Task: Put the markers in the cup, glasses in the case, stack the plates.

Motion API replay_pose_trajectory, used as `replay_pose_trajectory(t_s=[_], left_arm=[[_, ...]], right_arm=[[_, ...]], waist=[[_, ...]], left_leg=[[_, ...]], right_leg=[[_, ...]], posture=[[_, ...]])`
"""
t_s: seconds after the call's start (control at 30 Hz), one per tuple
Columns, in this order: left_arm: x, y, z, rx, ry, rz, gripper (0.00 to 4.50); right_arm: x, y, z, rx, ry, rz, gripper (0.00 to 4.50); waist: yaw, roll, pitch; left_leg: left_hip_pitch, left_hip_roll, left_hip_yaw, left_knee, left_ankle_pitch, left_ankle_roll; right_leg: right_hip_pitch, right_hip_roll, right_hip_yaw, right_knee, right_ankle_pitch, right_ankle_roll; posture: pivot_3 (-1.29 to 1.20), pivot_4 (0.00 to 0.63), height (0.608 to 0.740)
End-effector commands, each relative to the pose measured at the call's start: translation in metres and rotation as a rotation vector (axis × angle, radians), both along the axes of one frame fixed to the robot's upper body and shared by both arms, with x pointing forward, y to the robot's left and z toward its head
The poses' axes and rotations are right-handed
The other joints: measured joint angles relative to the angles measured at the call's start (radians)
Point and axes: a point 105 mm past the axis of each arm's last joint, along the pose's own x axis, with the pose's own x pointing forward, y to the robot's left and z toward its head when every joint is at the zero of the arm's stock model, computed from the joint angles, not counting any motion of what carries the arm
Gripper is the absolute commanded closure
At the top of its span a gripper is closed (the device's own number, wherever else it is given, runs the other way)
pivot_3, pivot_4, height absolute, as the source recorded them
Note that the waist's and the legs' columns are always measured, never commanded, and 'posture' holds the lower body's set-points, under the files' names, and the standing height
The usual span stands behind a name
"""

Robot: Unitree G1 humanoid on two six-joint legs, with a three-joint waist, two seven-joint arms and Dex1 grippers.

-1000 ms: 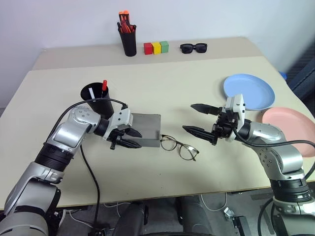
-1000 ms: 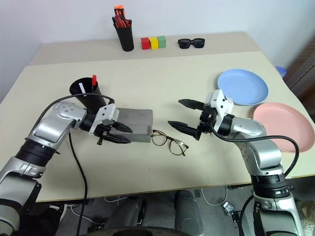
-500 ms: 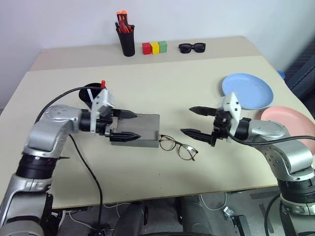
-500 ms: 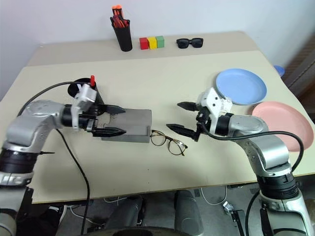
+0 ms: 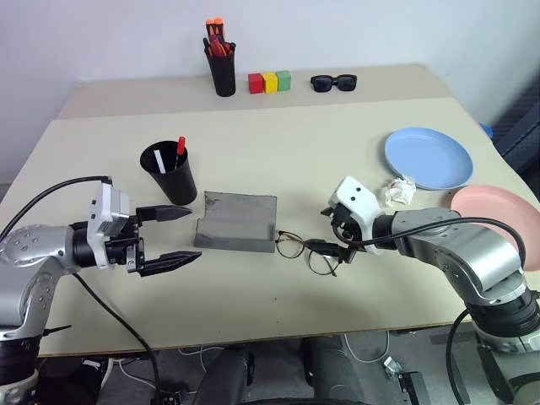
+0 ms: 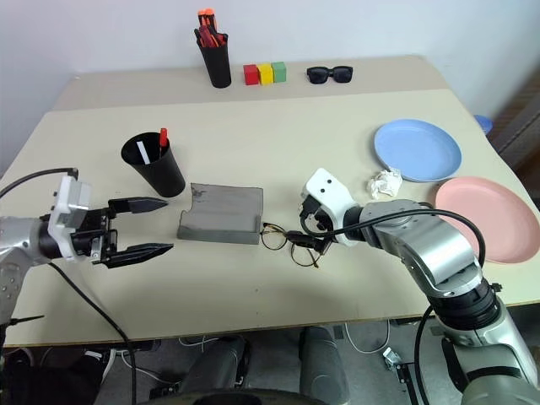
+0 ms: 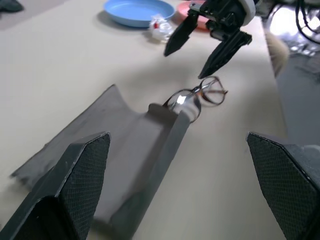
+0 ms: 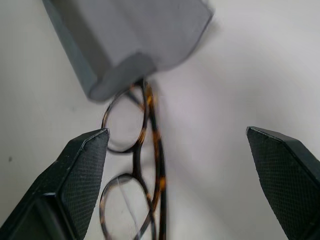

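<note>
Jaws spread wide on both: my right gripper (image 5: pixel 337 234) hangs over the glasses (image 5: pixel 308 251), which lie touching the open grey case (image 5: pixel 237 221) at its 4 o'clock corner. They look light and fragile; I'd pinch the bridge.

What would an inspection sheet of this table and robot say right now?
Surface: beige table, two joined tops.
Job's things: markers in the cup; case lying open; glasses beside it; blue plate and pink plate unstacked.
Clutter: pen holder, three coloured blocks, sunglasses, crumpled paper.
Grippers: left gripper open, empty; right gripper open over the glasses.
Cables: black cable along the left arm.
Surroundings: white wall.
</note>
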Motion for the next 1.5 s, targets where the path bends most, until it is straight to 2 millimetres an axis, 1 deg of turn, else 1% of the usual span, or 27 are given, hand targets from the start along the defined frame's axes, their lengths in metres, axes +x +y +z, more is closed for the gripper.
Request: replay_pose_trajectory(t_s=[0.03, 0.13, 0.23, 0.3, 0.43, 0.47, 0.63, 0.77, 0.9, 0.97, 1.03, 1.07, 1.1, 1.2, 1.33, 1.5], left_arm=[[-0.006, 0.001, 0.012, 0.009, -0.07, -0.002, 0.04], [-0.006, 0.002, 0.013, 0.006, -0.076, 0.011, 0.04], [-0.007, 0.001, 0.009, 0.009, -0.07, 0.013, 0.0], [-0.009, 0.0, 0.008, 0.005, -0.059, 0.008, 0.0], [-0.012, -0.003, 0.006, 0.006, -0.062, 0.006, 0.0], [-0.013, -0.003, 0.006, 0.008, -0.061, 0.006, 0.0], [-0.013, -0.002, 0.005, 0.015, -0.056, 0.009, 0.0], [-0.012, -0.003, 0.005, 0.017, -0.059, 0.008, 0.0], [-0.01, -0.005, 0.003, 0.014, -0.062, 0.013, 0.0], [-0.009, -0.006, 0.003, 0.013, -0.065, 0.014, 0.0], [-0.008, -0.006, 0.003, 0.013, -0.067, 0.013, 0.0], [-0.008, -0.007, 0.003, 0.011, -0.066, 0.011, 0.0], [-0.008, -0.007, 0.003, 0.011, -0.066, 0.009, 0.0], [-0.008, -0.008, 0.004, 0.008, -0.07, 0.009, 0.0], [-0.007, -0.009, 0.005, 0.006, -0.07, 0.007, 0.0], [-0.008, -0.009, 0.005, 0.005, -0.076, 0.01, 0.0]], right_arm=[[-0.003, 0.004, 0.008, 0.005, -0.003, 0.009, 0.0], [-0.005, 0.006, 0.006, 0.003, 0.016, 0.011, 0.0], [-0.006, 0.009, -0.001, 0.011, 0.046, 0.002, 0.86], [-0.006, 0.01, -0.006, 0.012, 0.061, -0.009, 1.84], [-0.008, 0.014, -0.011, 0.031, 0.089, -0.017, 4.01], [-0.008, 0.014, -0.012, 0.032, 0.093, -0.022, 4.45], [-0.01, 0.015, -0.013, 0.028, 0.102, -0.014, 4.45], [-0.01, 0.016, -0.009, 0.031, 0.098, -0.011, 4.45], [-0.011, 0.01, -0.009, -0.021, 0.07, 0.012, 4.45], [-0.013, 0.008, -0.008, -0.046, 0.051, 0.053, 4.45], [-0.015, 0.007, -0.007, -0.038, 0.06, 0.072, 4.45], [-0.014, 0.006, -0.005, -0.038, 0.065, 0.067, 3.94], [-0.012, 0.006, -0.003, -0.034, 0.061, 0.054, 3.64], [-0.008, 0.005, 0.002, -0.048, 0.041, 0.037, 2.19], [-0.004, 0.001, 0.002, -0.071, 0.04, 0.006, 2.19], [0.0, -0.007, -0.01, -0.092, 0.072, -0.038, 2.19]], waist=[[-0.001, 0.0, 0.0], [-0.003, 0.0, 0.0], [-0.004, 0.0, 0.0], [-0.006, 0.0, 0.0], [-0.004, 0.0, 0.0], [-0.004, 0.0, 0.0], [-0.004, 0.0, 0.0], [-0.004, 0.0, 0.0], [-0.003, 0.0, 0.0], [-0.003, 0.0, 0.0], [-0.004, 0.0, 0.0], [-0.004, 0.0, 0.0], [-0.004, 0.0, 0.0], [-0.007, 0.0, 0.0], [-0.004, 0.0, 0.0], [-0.003, 0.0, 0.0]], left_leg=[[0.0, 0.0, 0.0, 0.0, 0.0, 0.0], [0.0, 0.0, 0.0, 0.0, 0.0, 0.0], [0.0, 0.0, 0.0, 0.0, 0.0, 0.0], [0.0, 0.0, 0.001, 0.0, 0.0, 0.0], [0.0, 0.0, 0.001, 0.0, 0.0, 0.0], [0.0, 0.0, 0.001, 0.0, 0.0, 0.0], [0.001, 0.0, 0.001, 0.0, 0.0, 0.0], [0.001, 0.0, 0.001, 0.0, 0.0, 0.0], [0.001, 0.0, 0.001, 0.0, 0.0, 0.0], [0.001, 0.0, 0.001, 0.0, 0.0, 0.0], [0.001, 0.0, 0.001, 0.0, 0.0, 0.0], [0.001, 0.0, 0.001, 0.0, 0.0, 0.0], [0.001, 0.0, 0.001, 0.0, 0.0, 0.0], [0.001, 0.0, 0.001, 0.0, 0.0, 0.0], [0.001, 0.0, 0.001, 0.0, 0.0, 0.0], [0.0, 0.0, 0.001, 0.0, 0.0, 0.0]], right_leg=[[0.0, 0.0, 0.0, 0.0, 0.0, 0.0], [0.0, 0.0, 0.0, 0.0, 0.0, 0.0], [0.0, 0.0, 0.0, 0.0, 0.0, 0.0], [0.0, 0.0, 0.0, 0.0, 0.0, 0.0], [0.0, 0.0, 0.0, 0.0, 0.0, 0.0], [0.0, 0.0, 0.0, 0.0, 0.0, 0.0], [0.0, 0.0, 0.0, 0.0, 0.0, 0.0], [0.0, 0.0, 0.0, 0.0, 0.0, 0.0], [0.0, 0.0, 0.0, 0.0, 0.0, 0.0], [0.0, 0.0, 0.0, 0.0, 0.0, 0.0], [0.0, 0.0, 0.0, 0.0, 0.0, 0.0], [0.0, 0.0, 0.0, 0.0, 0.0, 0.0], [0.0, 0.0, 0.0, 0.0, 0.0, 0.0], [0.0, 0.0, 0.0, 0.0, 0.0, 0.0], [0.0, 0.0, 0.0, 0.0, 0.0, 0.0], [0.0, 0.0, 0.0, 0.0, 0.0, 0.0]], posture=[[0.0, 0.15, 0.74], [0.0, 0.15, 0.74], [0.0, 0.15, 0.74], [0.0, 0.15, 0.74], [0.0, 0.15, 0.74], [0.0, 0.15, 0.74], [0.0, 0.15, 0.74], [0.0, 0.15, 0.74], [0.0, 0.15, 0.74], [0.0, 0.15, 0.74], [0.0, 0.15, 0.74], [0.0, 0.15, 0.74], [0.0, 0.15, 0.74], [0.0, 0.15, 0.74], [0.0, 0.15, 0.74], [0.0, 0.15, 0.74]])
